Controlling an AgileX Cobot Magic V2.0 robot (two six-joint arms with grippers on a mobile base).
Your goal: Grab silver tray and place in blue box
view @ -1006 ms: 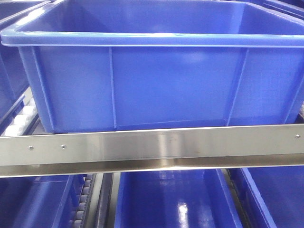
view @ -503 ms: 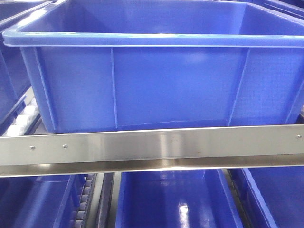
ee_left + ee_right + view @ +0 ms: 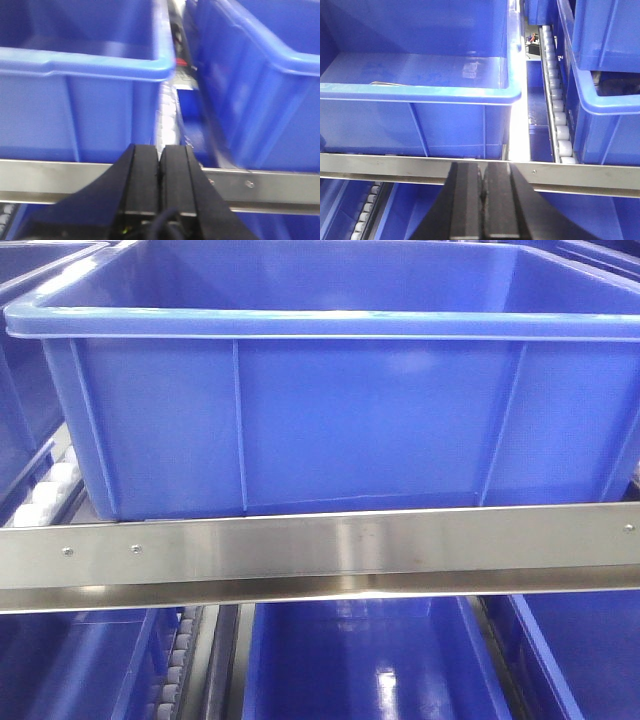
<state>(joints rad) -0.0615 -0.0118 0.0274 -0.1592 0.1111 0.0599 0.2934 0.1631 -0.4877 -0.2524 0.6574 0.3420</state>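
One thin silver edge (image 3: 387,83), possibly the silver tray, lay on the floor of the blue box (image 3: 420,95) in the right wrist view; too little showed to be sure. From the front, the blue box (image 3: 330,420) filled the upper shelf behind a steel rail (image 3: 320,550), with roller tracks (image 3: 559,125) alongside. Left tool (image 3: 160,165) had its fingers pressed together, holding nothing, before the rail. Right tool (image 3: 481,195) likewise sat closed and empty. More blue crates (image 3: 370,660) sat below.
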